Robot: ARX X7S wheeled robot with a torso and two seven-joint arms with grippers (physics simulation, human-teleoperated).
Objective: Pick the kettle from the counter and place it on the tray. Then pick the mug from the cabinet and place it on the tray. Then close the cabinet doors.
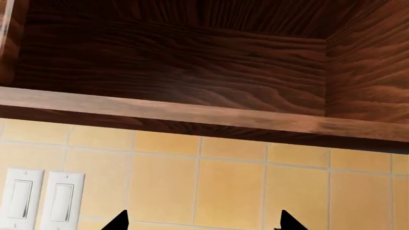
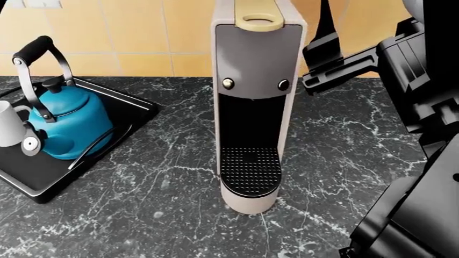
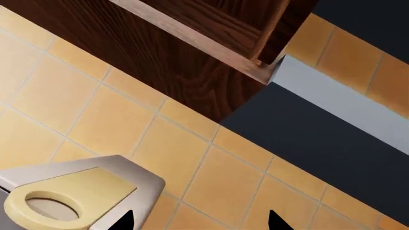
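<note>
Head view: the kettle (image 2: 68, 121) sits upright on the tray (image 2: 43, 180), which lies on the counter (image 2: 165, 177) at about 9 o'clock from the coffee machine (image 2: 255, 102). The mug (image 2: 8, 123) stands on the same tray, just beside the kettle at its 9 o'clock, cut by the frame edge. Kettle and mug are well apart from both arms. The right arm (image 2: 401, 64) rises at 3 o'clock of the machine, its black links reaching up past the frame top.

Left wrist view: the left gripper (image 1: 203, 223) shows only 2 black fingertips (image 1: 118, 221), set wide apart with nothing between them. It faces the wooden cabinet (image 1: 191, 57), whose interior stands open, the yellow tiled wall (image 1: 223, 182) below it, and 2 white light switches (image 1: 41, 199).

Right wrist view: the right gripper (image 3: 201, 223) likewise shows 2 tips spread wide and bare, over the machine's beige lid and tiled wall, near the cabinet's underside.
</note>
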